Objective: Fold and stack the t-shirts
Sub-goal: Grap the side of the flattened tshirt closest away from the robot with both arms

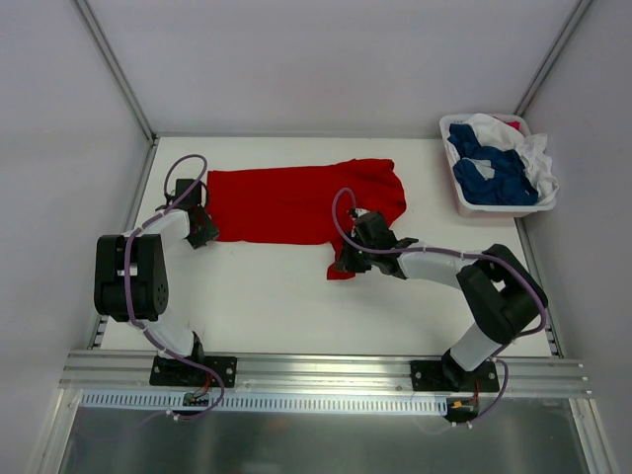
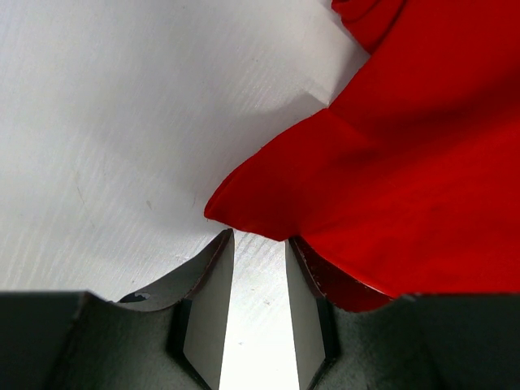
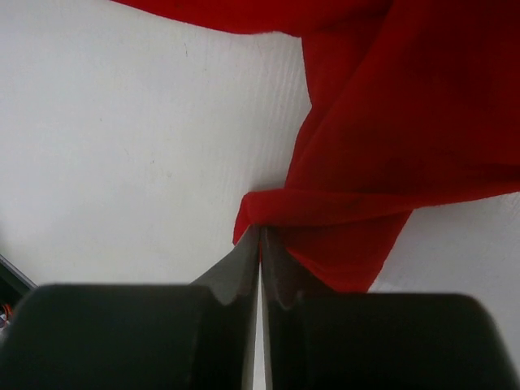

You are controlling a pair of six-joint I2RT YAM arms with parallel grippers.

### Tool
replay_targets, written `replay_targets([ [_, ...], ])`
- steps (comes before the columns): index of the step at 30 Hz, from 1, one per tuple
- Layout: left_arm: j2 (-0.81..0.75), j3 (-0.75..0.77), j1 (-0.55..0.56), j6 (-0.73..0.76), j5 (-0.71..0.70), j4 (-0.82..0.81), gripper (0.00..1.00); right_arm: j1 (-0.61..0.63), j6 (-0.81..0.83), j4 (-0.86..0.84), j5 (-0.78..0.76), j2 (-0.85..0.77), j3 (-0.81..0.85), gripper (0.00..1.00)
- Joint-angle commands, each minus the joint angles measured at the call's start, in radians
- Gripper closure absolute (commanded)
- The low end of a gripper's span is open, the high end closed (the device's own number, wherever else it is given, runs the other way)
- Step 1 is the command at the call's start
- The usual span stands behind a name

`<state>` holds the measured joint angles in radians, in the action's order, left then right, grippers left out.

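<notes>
A bright red t-shirt (image 1: 286, 202) lies spread across the back half of the white table (image 1: 296, 306). My left gripper (image 1: 204, 235) sits at the shirt's near left corner. In the left wrist view its jaws (image 2: 258, 237) stand open with bare table between them. The red t-shirt's hem (image 2: 406, 162) lies beyond and under the right finger. My right gripper (image 1: 346, 262) is at a flap of cloth hanging off the shirt's near right side. In the right wrist view it (image 3: 261, 229) is shut on a folded edge of the red t-shirt (image 3: 390, 122).
A white plastic basket (image 1: 504, 209) stands at the back right corner and holds a dark blue t-shirt (image 1: 484, 173) and a white t-shirt (image 1: 523, 148). White walls enclose the table on three sides. A metal rail runs along the near edge.
</notes>
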<state>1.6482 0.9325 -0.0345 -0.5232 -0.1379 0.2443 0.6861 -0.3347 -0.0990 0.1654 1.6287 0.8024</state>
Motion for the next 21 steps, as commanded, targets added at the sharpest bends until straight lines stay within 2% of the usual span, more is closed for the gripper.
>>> replay_targets([
  [1,-0.016,0.012,-0.010,0.019,-0.005,0.010,0.68,0.007,-0.004,-0.034,0.013,-0.013,0.015,0.97],
  [5,-0.021,0.011,-0.010,0.022,-0.014,0.009,0.65,0.007,-0.003,-0.030,0.010,-0.032,0.012,1.00],
  [11,-0.067,0.005,-0.010,0.028,-0.060,0.019,0.32,0.007,-0.001,-0.027,0.011,-0.035,0.012,1.00],
  [13,-0.074,0.014,-0.011,0.029,-0.081,0.030,0.33,0.009,-0.001,-0.027,0.014,-0.035,0.012,0.99],
  [14,-0.074,0.015,-0.013,0.029,-0.081,0.030,0.38,0.009,-0.001,-0.027,0.014,-0.035,0.011,1.00],
  [17,-0.054,0.032,-0.015,0.028,-0.091,0.033,0.43,0.009,0.000,-0.027,0.016,-0.039,0.012,1.00],
  [21,-0.031,0.054,-0.019,0.026,-0.089,0.033,0.56,0.012,-0.001,-0.027,0.019,-0.046,0.012,1.00],
])
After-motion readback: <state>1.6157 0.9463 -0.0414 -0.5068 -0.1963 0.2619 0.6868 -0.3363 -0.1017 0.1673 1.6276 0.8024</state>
